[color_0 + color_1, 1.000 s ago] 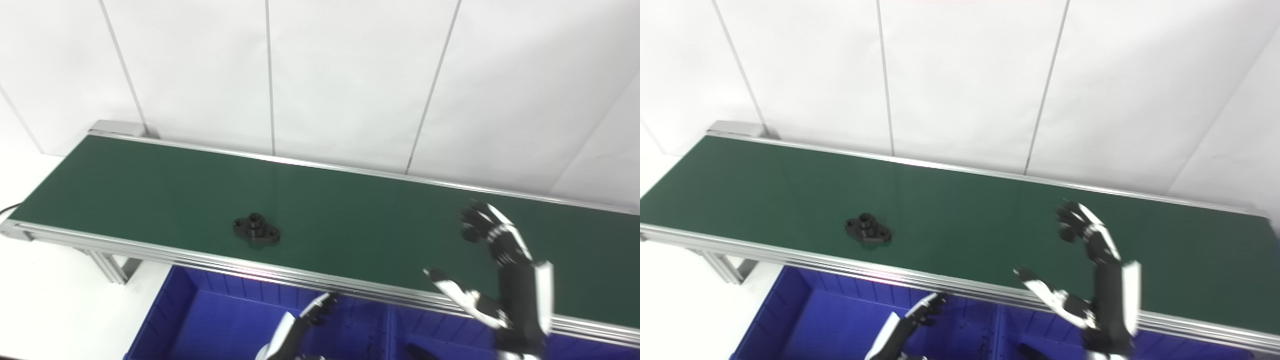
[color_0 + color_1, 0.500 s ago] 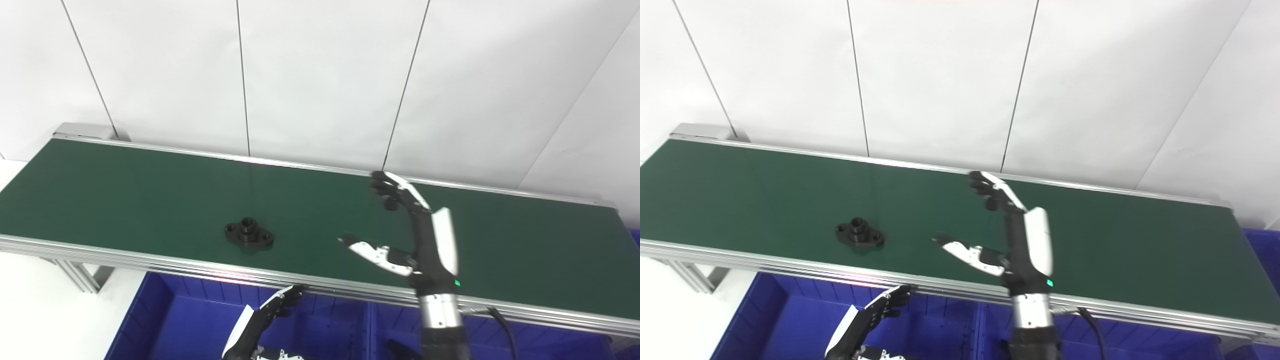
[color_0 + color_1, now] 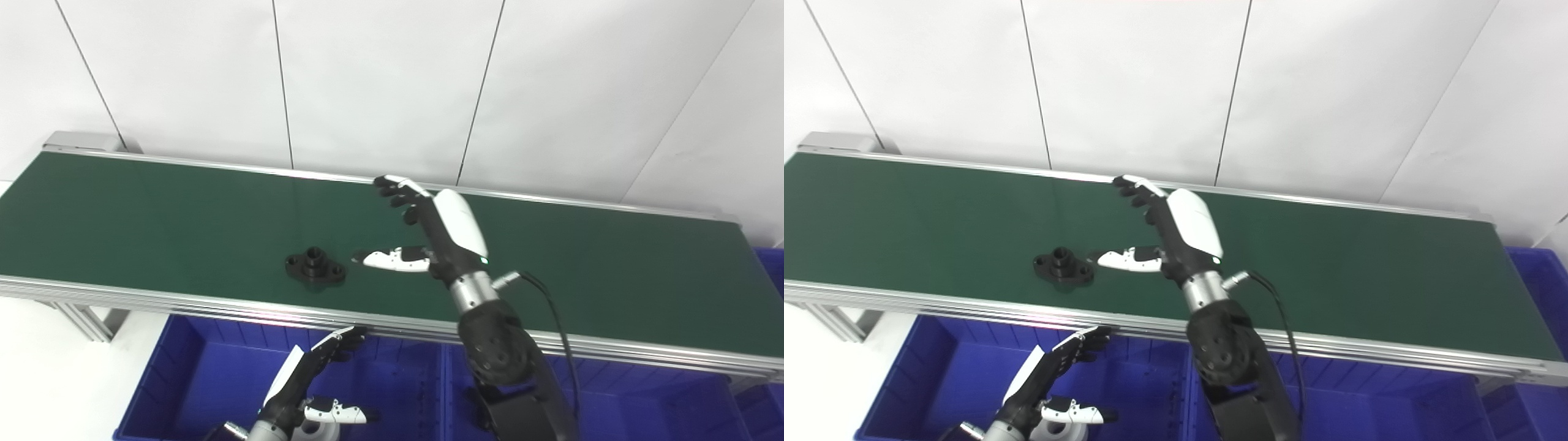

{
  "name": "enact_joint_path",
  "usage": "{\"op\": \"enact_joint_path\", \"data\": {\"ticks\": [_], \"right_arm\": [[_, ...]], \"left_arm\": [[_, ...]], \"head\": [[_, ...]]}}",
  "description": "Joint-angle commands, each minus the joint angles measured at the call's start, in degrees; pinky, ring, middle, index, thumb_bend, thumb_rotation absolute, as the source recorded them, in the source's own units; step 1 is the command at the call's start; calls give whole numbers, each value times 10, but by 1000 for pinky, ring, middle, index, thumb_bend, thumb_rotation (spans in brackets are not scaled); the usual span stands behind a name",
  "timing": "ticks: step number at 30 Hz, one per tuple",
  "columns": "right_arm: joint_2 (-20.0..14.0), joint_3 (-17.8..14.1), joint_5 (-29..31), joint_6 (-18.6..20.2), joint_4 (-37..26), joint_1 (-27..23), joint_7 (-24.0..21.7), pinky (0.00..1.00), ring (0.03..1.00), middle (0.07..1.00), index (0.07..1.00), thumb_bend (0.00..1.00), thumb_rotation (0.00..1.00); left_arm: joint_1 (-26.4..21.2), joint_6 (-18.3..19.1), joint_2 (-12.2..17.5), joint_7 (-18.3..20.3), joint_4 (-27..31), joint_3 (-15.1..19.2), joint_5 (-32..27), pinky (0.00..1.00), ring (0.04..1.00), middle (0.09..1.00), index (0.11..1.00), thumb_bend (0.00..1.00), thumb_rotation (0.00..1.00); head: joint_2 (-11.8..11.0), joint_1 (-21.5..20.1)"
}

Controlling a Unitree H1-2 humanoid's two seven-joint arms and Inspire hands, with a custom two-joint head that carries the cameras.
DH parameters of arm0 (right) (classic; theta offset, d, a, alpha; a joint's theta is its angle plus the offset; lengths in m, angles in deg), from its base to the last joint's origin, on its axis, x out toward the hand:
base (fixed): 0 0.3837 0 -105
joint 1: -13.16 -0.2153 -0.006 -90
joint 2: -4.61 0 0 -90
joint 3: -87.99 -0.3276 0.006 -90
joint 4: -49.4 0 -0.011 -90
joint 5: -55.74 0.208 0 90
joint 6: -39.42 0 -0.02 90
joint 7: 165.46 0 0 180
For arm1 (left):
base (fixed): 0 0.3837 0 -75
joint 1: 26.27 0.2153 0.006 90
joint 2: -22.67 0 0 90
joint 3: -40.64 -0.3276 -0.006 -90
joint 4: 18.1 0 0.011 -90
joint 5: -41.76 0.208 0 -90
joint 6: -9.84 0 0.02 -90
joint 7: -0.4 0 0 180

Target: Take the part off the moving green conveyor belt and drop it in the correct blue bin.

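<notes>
Fingers point(image 3: 397, 191) of my right hand point(image 3: 429, 229) spread apart, holding nothing; thumb stretched out toward the part point(image 3: 315, 269), its tip just short of it, not touching. Hand hangs over the middle of the green conveyor belt point(image 3: 612, 275), arm rising from the bottom edge across the belt's near rail. Part: black flanged piece with a raised round boss, lying flat on the belt near the near rail, just left of my thumb. My left hand point(image 3: 309, 380) sits low below the belt, fingers extended and apart, empty, above the blue bin point(image 3: 196, 392). Second blue bin compartment point(image 3: 643, 404) to the right under the belt. White panelled wall point(image 3: 380, 79) behind.
</notes>
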Motion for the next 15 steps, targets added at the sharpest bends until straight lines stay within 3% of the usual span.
{"op": "enact_joint_path", "data": {"ticks": [1,11,15], "right_arm": [[-1,10,-14,21,12,-38,-9,631,717,762,798,809,341],[-7,52,-37,41,148,-111,-7,632,731,779,780,818,309],[-13,65,-44,47,178,-128,-11,640,743,784,784,820,308]], "left_arm": [[-17,-23,7,12,11,-4,-4,797,834,834,831,696,261],[-21,-23,13,6,11,-15,6,771,814,823,821,705,279],[-24,-23,22,-9,18,-35,16,762,805,814,811,698,267]], "head": [[0,0],[-3,4],[-1,5]]}}
